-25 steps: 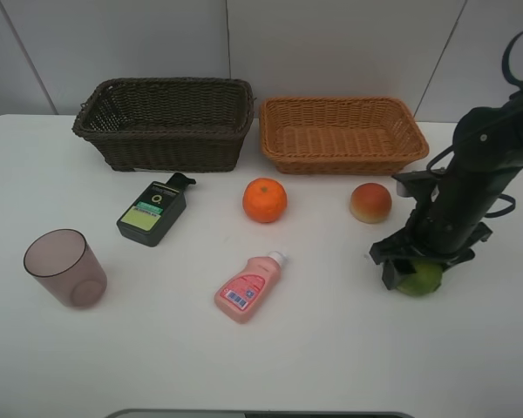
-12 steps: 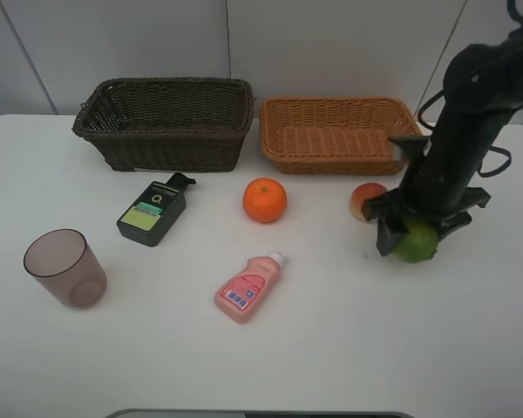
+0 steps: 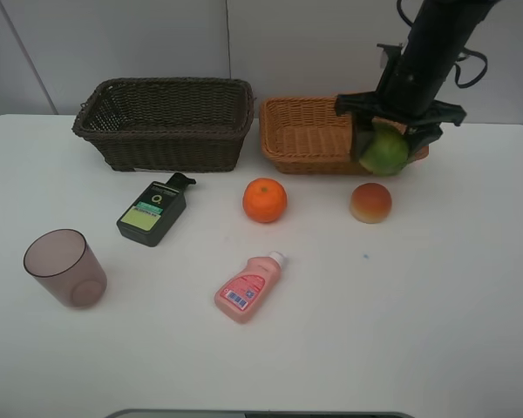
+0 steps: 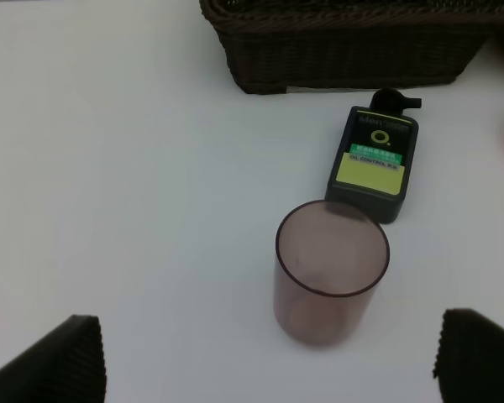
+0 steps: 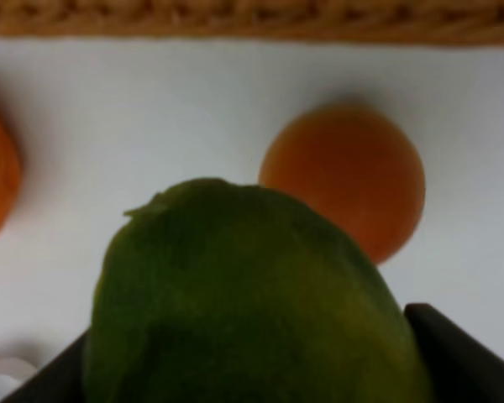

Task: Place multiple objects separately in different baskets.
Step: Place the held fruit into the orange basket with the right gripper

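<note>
While the right pincer (image 3: pixel 389 139) hangs near the front right of the tan basket, I find its jaws clamped on either side of the green mango-like fruit (image 3: pixel 385 155), which is held clear of the white tabletop (image 3: pixel 436 331). From the high camera the fruit overlaps the front right rim of the shallow light orange-tan wicker basket (image 3: pixel 322 104); I cannot tell whether it is over the basket or just short of it. The right wrist camera shows the fruit (image 5: pixel 252 294) filling the view, with the red-yellow peach (image 5: pixel 344 180) and bare table beyond it and the tan rim (image 5: pixel 252 17) further off. The peach (image 3: pixel 370 202) lies on the table near the front of that basket, and the round orange (image 3: pixel 265 199) lies well to its left. The pink white-capped bottle (image 3: pixel 248 286) lies on its side nearer the front edge. The deeper dark brown wicker basket (image 3: pixel 166 83) stands just beside the tan one, on its left. In front of it the dark green flat bottle (image 3: pixel 152 211) lies flat, and the translucent purplish-brown cup (image 3: pixel 65 267) stands upright near the left front. The left pincer (image 4: pixel 269 359) shows only in its own wrist camera, jaws spread wide, with the cup (image 4: pixel 332 277) upright ahead of it and the green bottle (image 4: pixel 371 159) just behind the cup.
</note>
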